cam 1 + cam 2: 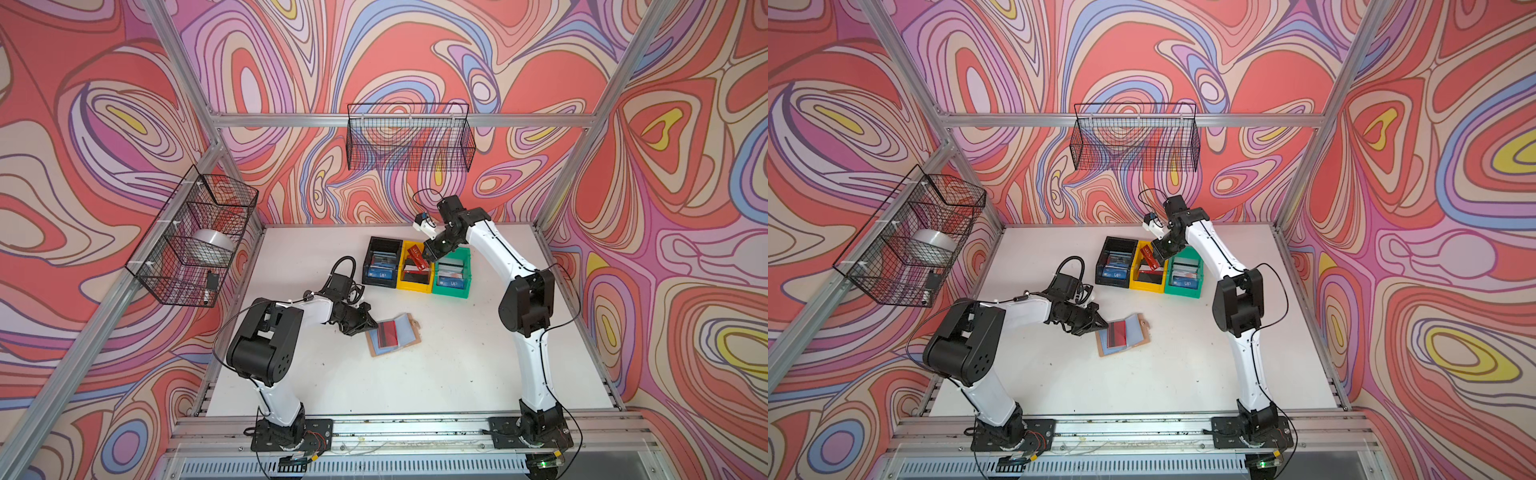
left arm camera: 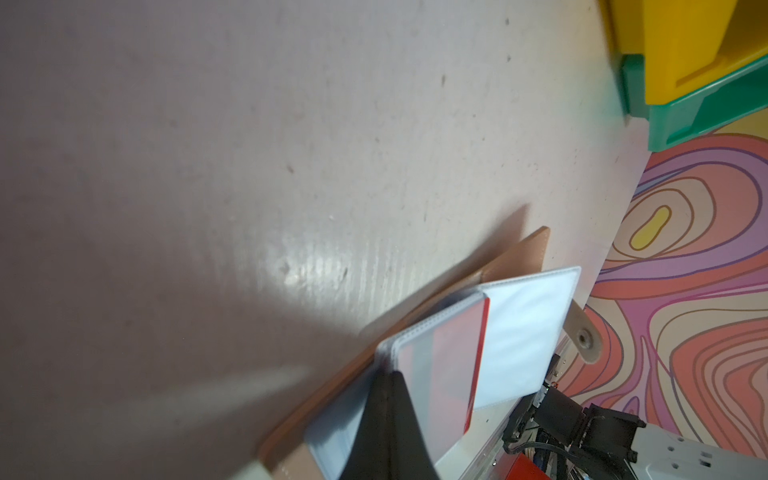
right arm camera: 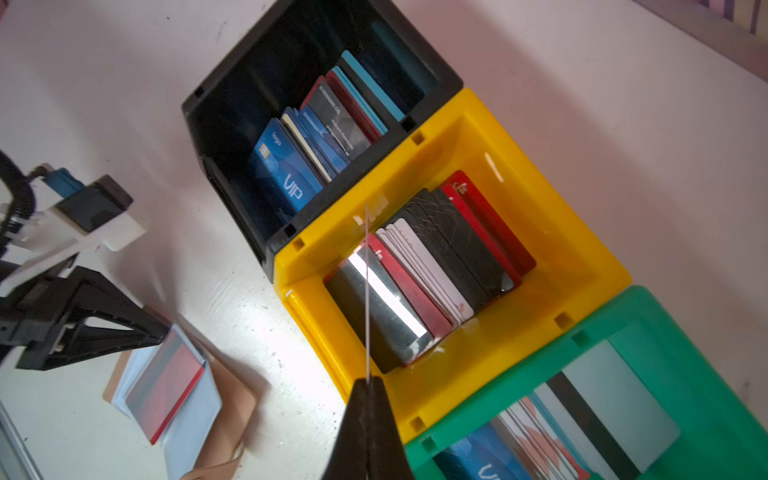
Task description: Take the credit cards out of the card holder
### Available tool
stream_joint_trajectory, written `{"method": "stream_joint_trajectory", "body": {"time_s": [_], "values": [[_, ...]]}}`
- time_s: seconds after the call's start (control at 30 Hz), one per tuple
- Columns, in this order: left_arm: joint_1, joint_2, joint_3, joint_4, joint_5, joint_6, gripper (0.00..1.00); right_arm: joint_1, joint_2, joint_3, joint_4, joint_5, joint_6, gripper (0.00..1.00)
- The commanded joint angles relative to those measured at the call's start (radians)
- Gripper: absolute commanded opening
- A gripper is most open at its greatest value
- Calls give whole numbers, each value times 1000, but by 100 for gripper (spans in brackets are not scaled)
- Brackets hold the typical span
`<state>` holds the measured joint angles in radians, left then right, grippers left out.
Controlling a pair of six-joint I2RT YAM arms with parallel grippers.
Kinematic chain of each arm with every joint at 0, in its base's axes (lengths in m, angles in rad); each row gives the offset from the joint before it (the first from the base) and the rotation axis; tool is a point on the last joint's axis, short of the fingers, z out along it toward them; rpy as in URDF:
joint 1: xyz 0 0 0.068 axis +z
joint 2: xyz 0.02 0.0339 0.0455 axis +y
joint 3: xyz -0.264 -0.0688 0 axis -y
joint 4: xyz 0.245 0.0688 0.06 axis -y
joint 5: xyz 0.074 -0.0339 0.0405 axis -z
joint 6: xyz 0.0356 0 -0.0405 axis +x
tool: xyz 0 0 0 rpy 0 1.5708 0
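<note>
Right wrist view: the clearest writing is "VIP", in pale letters on a blue card (image 3: 286, 183) at the front of the black bin (image 3: 232, 137). A blue card in the green bin (image 3: 706, 353) shows only the start of the same word. Three bins stand touching in a row, with the yellow bin (image 3: 561, 232) in the middle.

The right hand (image 3: 368, 380) is closed on one red credit card (image 3: 367, 291), seen edge-on as a thin line above the yellow bin's stack. In both top views its pale lettering is too small to read.

The card holder (image 3: 237, 415) lies open on the worktop (image 1: 457, 365), in front of the bins and apart from them. Bare surface lies around it except on the side of the left hand (image 2: 388, 374). That hand is closed, its tips touching the edge of a pale blue sleeve; whether it pinches the plastic I cannot tell. One second credit card (image 2: 453, 357), red with a dark stripe, sits in that sleeve. The holder's snap tab (image 2: 584, 336) sticks out on the far side from the left hand.

Two wire baskets (image 1: 409, 137) hang on the walls.
</note>
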<state>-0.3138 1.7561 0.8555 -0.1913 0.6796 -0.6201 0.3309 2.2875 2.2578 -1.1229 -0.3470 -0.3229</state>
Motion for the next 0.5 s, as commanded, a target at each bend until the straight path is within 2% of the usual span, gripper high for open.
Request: {"method": "stream_joint_trajectory", "body": {"time_s": [0.0, 0.47], "values": [[-2, 42, -17, -21, -24, 9, 0, -1, 22, 38, -43, 58, -104, 0], [-1, 32, -28, 3, -23, -11, 0, -3, 35, 4, -32, 28, -297, 0]]}}
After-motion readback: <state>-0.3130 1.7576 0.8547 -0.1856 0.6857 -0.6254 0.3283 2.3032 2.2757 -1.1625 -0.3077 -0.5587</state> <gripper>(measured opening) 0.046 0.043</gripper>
